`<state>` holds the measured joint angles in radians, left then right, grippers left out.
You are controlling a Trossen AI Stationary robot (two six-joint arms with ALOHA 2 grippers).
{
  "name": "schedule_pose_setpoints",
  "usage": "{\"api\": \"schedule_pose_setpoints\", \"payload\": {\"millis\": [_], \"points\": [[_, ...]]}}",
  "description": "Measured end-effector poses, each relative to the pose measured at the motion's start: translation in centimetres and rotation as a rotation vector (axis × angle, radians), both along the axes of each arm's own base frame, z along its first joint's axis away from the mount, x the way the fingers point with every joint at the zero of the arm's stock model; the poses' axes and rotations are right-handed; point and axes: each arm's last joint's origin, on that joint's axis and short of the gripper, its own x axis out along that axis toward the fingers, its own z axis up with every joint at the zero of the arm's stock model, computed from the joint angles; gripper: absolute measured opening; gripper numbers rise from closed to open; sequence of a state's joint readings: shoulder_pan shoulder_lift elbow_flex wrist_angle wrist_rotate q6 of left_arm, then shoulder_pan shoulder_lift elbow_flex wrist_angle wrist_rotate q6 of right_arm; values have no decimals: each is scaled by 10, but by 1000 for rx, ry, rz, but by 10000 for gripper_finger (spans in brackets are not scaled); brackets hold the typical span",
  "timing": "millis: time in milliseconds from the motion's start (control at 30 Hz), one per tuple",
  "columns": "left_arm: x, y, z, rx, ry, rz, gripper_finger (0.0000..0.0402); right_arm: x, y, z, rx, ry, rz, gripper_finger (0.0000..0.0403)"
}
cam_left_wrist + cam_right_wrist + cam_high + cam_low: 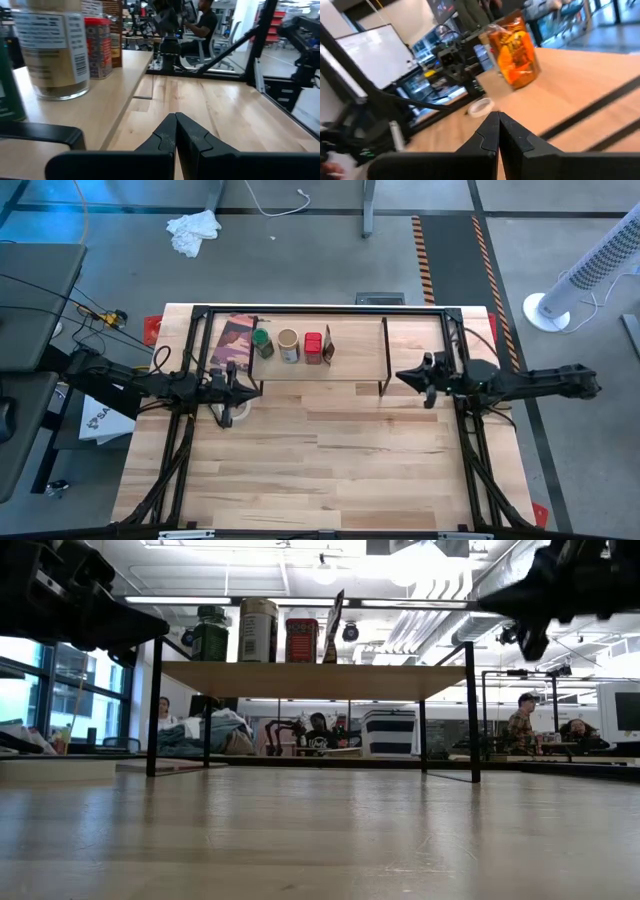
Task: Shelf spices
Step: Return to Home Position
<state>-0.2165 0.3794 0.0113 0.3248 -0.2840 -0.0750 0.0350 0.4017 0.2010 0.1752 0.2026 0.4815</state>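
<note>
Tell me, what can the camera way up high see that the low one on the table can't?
Only the high view shows the floor, with a white fan and a crumpled rag. It also shows both arms whole, the left claw and right claw by the front corners of the shelf. Only the low view shows people in the room behind and the ceiling lights. Both show the shelf holding the green-lidded jar, tan-lidded jar, red tin and orange-brown packet in a row.
</note>
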Motion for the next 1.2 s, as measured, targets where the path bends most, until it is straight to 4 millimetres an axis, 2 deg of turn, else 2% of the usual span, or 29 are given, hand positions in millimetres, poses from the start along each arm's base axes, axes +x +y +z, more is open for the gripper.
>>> {"api": "schedule_pose_setpoints", "payload": {"millis": [133,300,400,600,1033,1200], "points": [[0,0,0,1,0,15,0,-1,-5,-24,-49,-25,-45,0],[0,0,0,1,0,15,0,-3,-10,-41,-138,-29,-49,0],[0,0,0,1,0,15,0,-4,-12,-53,-185,87,-41,0],[0,0,0,1,-1,15,0,-9,-12,-79,-121,364,-22,0],[-1,1,0,1,1,15,0,-9,-11,-81,-112,389,1,0],[-10,3,2,-4,-19,15,0,-12,-11,-72,-118,298,-2,0]]}}
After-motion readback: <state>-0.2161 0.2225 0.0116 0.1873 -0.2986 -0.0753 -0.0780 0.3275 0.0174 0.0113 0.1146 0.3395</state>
